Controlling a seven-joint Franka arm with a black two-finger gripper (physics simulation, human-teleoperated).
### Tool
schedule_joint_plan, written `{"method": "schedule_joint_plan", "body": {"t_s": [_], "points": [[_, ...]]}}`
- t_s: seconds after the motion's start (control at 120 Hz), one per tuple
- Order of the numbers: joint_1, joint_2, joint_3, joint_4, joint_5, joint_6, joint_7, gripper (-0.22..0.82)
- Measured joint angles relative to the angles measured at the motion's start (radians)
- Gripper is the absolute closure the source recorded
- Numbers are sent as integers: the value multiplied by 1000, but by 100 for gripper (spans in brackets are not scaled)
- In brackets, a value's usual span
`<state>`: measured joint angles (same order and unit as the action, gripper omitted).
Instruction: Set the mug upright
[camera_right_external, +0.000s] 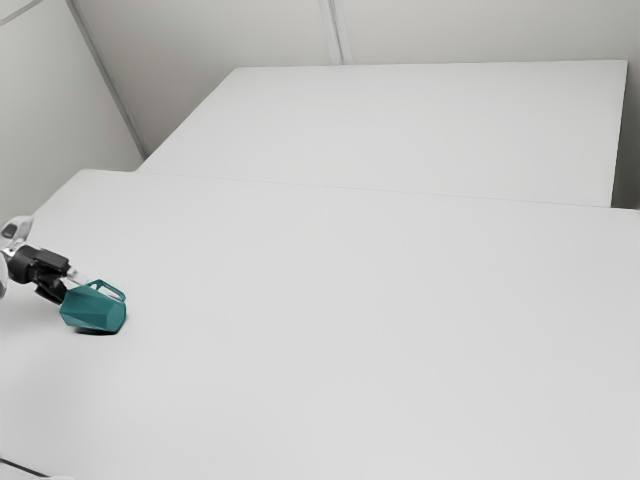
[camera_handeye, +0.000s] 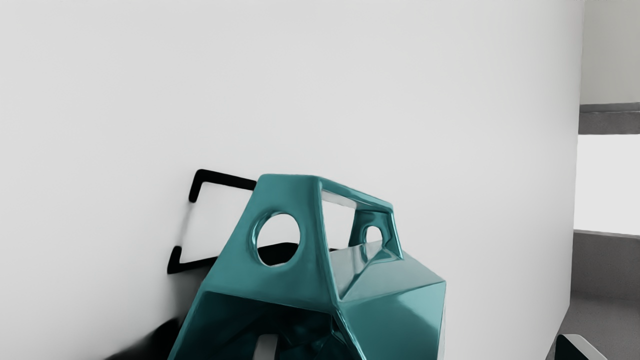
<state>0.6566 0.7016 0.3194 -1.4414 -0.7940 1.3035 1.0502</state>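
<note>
The teal faceted mug (camera_right_external: 94, 309) lies on its side near the exterior view's left edge, handle up and base toward that view's right. Right at its mouth end is the black gripper (camera_right_external: 68, 284). In the wrist view the mug (camera_handeye: 395, 320) has its dark mouth facing the camera, with the holed handle above it. The gripper (camera_handeye: 424, 347) is open: one fingertip (camera_handeye: 266, 347) shows within the mouth, the other (camera_handeye: 580, 347) stands well outside the mug's wall. How deep the first reaches, and whether it touches the wall, I cannot tell.
The mug rests on a broad white table (camera_right_external: 350, 330). Behind it is another white surface (camera_right_external: 400, 130), with pale walls beyond. A dark cable-like line (camera_right_external: 22, 467) shows at the exterior view's lower left. The table's edge (camera_handeye: 575, 200) runs past the mug in the wrist view.
</note>
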Motion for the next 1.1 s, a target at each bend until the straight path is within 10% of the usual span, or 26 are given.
{"method": "schedule_joint_plan", "body": {"t_s": [0.425,0.817,1.1], "points": [[1,-28,-12,-7,-37,-52,53,67],[-44,-198,-22,-150,-28,-44,75,77],[-263,-417,-23,-258,148,118,40,78]]}}
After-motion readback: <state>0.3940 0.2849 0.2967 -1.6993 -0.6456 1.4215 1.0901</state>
